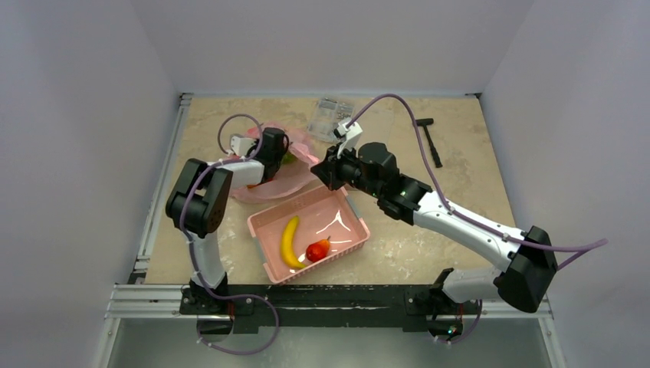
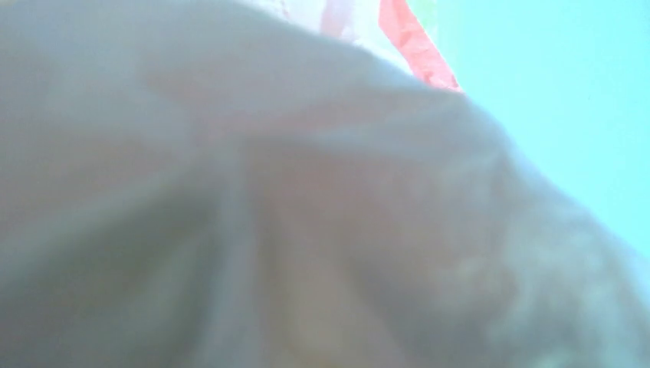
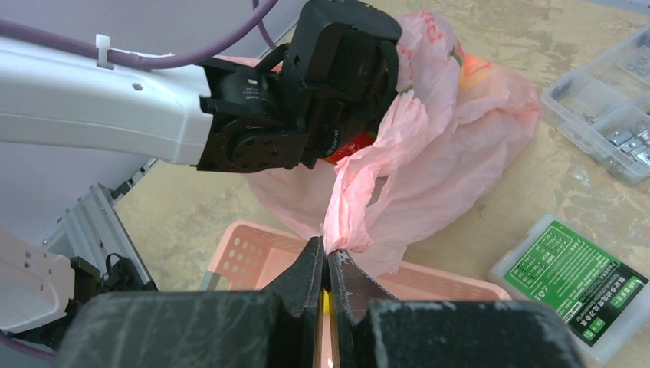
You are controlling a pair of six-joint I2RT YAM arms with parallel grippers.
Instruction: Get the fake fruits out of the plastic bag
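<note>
The pink plastic bag [image 1: 285, 175] lies crumpled behind the basket. My left gripper [image 1: 277, 149] reaches down into the bag's mouth, and its fingers are hidden by the film. The left wrist view shows mostly blurred pink film [image 2: 306, 230] pressed against the lens. My right gripper [image 3: 327, 251] is shut on a twisted edge of the bag [image 3: 452, 146] and holds it taut above the basket rim. Red [image 3: 354, 146] and green [image 1: 290, 159] fruit pieces show through the bag. A yellow banana [image 1: 289, 241] and a red fruit [image 1: 317, 250] lie in the basket.
The rigid pink latticed basket [image 1: 349, 230] stands in front of the bag. A clear parts box [image 1: 331, 115] and a black hammer-like tool [image 1: 429, 142] lie at the back. A green-labelled box [image 3: 567, 284] lies right of the bag.
</note>
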